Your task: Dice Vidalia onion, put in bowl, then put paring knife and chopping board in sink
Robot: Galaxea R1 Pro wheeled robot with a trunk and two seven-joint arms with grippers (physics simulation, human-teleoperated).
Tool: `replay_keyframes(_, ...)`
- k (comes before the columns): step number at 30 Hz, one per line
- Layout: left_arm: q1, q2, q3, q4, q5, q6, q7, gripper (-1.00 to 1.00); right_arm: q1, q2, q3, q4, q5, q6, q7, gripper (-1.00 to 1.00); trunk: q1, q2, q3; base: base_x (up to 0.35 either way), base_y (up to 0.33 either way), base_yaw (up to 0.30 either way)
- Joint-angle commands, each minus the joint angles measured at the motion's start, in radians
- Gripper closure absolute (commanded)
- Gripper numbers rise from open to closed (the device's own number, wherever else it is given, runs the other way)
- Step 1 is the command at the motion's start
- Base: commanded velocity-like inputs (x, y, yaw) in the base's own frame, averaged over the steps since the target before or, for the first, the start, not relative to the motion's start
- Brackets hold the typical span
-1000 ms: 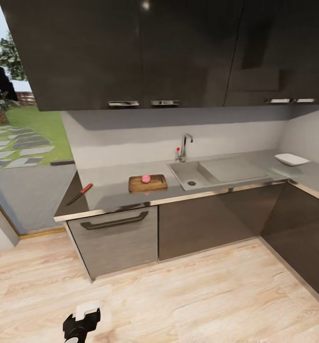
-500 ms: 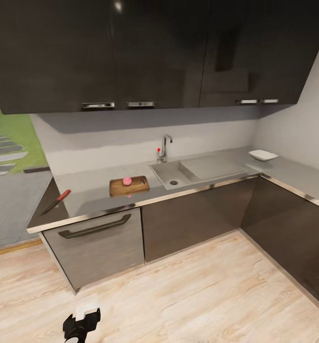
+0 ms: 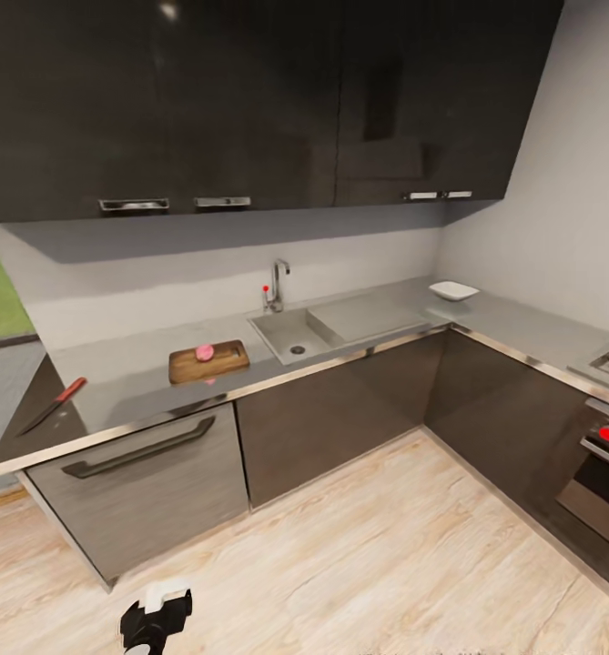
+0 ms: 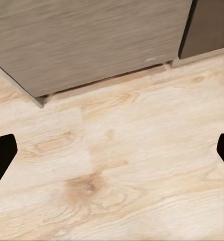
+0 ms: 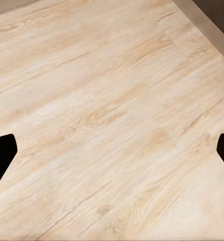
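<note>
Seen from across the wooden floor: onion [image 3: 204, 352] on chopping board [image 3: 208, 362] left of sink [image 3: 290, 335]; paring knife [image 3: 53, 405] further left. Both claws spread, empty. Risk: knife near countertop [image 3: 140, 373] edge, easily knocked off.

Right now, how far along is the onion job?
Done: the onion is out of the sink and lies whole on the chopping board. In hand: nothing; both grippers are open over bare floor. Left: take the paring knife, dice, fill the bowl, sink the knife and board.
</note>
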Motion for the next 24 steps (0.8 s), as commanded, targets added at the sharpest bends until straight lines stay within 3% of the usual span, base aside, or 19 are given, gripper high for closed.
replay_keyframes(1, -0.002, 0.0, -0.009, 0.003, 0.007, -0.003, 0.001, -1.0, -0.001, 0.001, -0.006, 0.001, 0.011, -0.003, -0.003, -1.0, 0.0, -0.002, -0.001, 0.0, 0.0, -0.266)
replay_keyframes(19, -0.002, -0.002, -0.009, 0.004, 0.007, 0.012, -0.001, -1.0, -0.001, -0.002, -0.006, 0.001, 0.011, -0.003, -0.003, -1.0, 0.0, -0.002, 0.007, 0.0, 0.0, -0.266)
replay_keyframes(24, 0.029, -0.012, -0.009, 0.006, 0.007, 0.148, -0.022, -1.0, -0.001, -0.016, -0.006, 0.001, 0.011, -0.003, -0.003, -1.0, 0.0, -0.002, 0.009, 0.0, 0.0, -0.266)
